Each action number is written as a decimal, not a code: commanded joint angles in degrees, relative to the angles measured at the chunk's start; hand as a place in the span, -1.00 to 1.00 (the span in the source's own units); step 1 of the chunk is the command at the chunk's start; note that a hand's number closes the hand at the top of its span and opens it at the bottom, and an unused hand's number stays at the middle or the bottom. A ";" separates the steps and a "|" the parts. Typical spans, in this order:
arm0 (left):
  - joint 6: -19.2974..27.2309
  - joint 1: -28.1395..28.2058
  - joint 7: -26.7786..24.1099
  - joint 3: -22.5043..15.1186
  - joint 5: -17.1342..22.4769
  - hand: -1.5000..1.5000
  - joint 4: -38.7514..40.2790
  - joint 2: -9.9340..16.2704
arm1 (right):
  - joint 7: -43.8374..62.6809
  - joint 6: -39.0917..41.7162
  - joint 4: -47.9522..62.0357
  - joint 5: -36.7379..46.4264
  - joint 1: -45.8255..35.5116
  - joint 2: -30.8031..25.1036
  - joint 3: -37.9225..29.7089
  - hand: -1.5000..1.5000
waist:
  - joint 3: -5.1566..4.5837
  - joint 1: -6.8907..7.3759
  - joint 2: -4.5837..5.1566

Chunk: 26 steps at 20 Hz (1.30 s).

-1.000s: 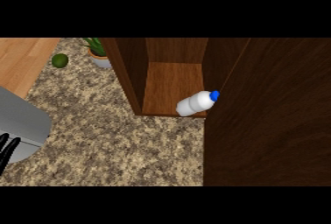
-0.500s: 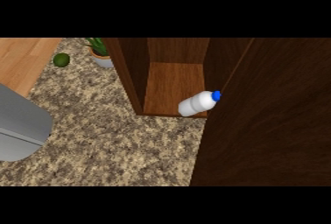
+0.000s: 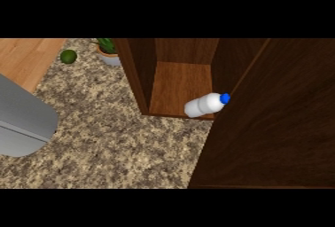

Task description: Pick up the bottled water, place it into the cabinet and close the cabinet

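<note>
Head view: neither hand shows, so I cannot tell whether either is released, clenched or grasping anything. Nothing of the robot appears; the grey rounded shape at the view's left edge is an object standing on the speckled counter [image 3: 111, 146].

Since the hand is unseen, places are given from that grey object. Beyond it, toward the top left, is a strip of pale wood surface [image 3: 26, 55], and at the edge of the counter there lies a small round green fruit [image 3: 68, 56]. Just to the right of the fruit stands a potted plant [image 3: 108, 51], close against the cabinet's outer side.

Well to the grey object's right is the dark wooden cabinet [image 3: 180, 84], its inside open to view. The bottled water [image 3: 204, 105] lies on its side at the front edge of the cabinet's floor, well apart from the grey object, its blue cap [image 3: 225, 98] pointing up and to the right against the edge of the cabinet door [image 3: 274, 124]. The door fills the right of the view and covers that side of the cabinet.
</note>
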 commanded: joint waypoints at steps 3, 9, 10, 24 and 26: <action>-3.15 1.22 -0.44 2.16 2.13 -1.00 1.11 0.67 | 5.42 -9.97 -0.41 6.42 -8.98 10.24 4.82 1.00 | 0.07 0.81 0.34; -6.33 1.29 -0.49 5.29 3.77 -1.00 2.07 2.63 | 12.36 -11.50 6.44 5.50 -16.99 16.73 7.55 1.00 | 0.33 2.57 1.48; -7.55 3.13 -0.15 4.52 3.76 -1.00 1.33 2.49 | 14.18 -10.95 7.99 3.97 -17.48 16.96 8.75 1.00 | 0.40 3.58 1.45; -16.57 7.70 -2.73 12.62 6.53 -1.00 6.66 1.34 | 17.73 -16.82 33.85 -18.14 -48.49 20.55 -2.11 1.00 | 1.08 0.15 1.69; -16.48 9.11 -2.63 12.78 4.91 -1.00 5.85 -0.16 | 14.41 -20.39 37.10 -20.53 -51.66 20.60 -0.90 1.00 | 1.14 -0.49 1.64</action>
